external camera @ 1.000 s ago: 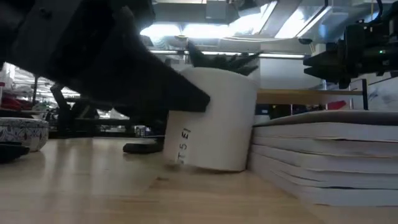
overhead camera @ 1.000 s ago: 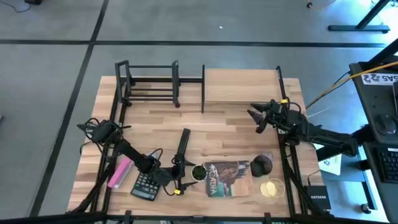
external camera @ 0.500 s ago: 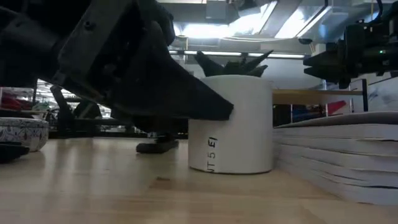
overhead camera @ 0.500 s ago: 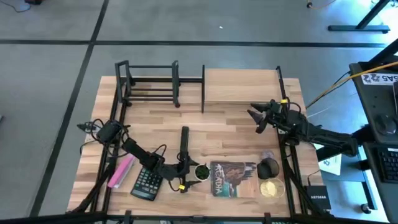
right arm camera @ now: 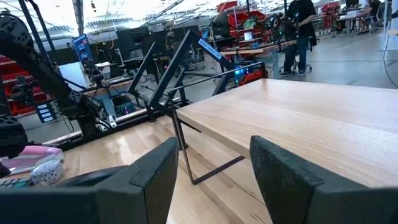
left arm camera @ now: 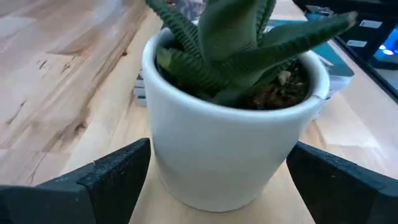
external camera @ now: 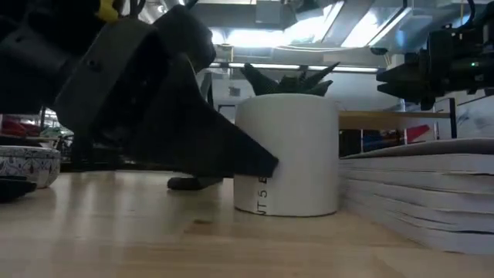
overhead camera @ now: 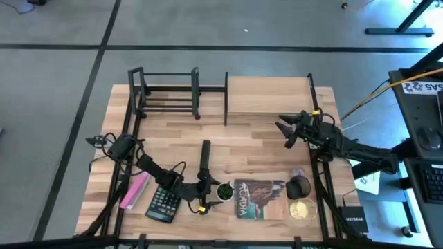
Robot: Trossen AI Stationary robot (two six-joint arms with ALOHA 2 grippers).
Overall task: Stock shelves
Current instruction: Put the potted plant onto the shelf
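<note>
Butcher-block tabletop (overhead camera: pixel 256 138) fills mid-frame. Lower centre, the left gripper (overhead camera: pixel 210 189) brackets the potted succulent (overhead camera: pixel 223 191), jaws spread, apparently to grasp it. The right gripper (overhead camera: pixel 284 128) waits unclenched at the right, near the wooden shelf (overhead camera: pixel 266 93).

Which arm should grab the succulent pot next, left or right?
Left. The left gripper already has its open fingers either side of the white succulent pot. The right gripper hovers open far off, by the wooden shelf.
</note>
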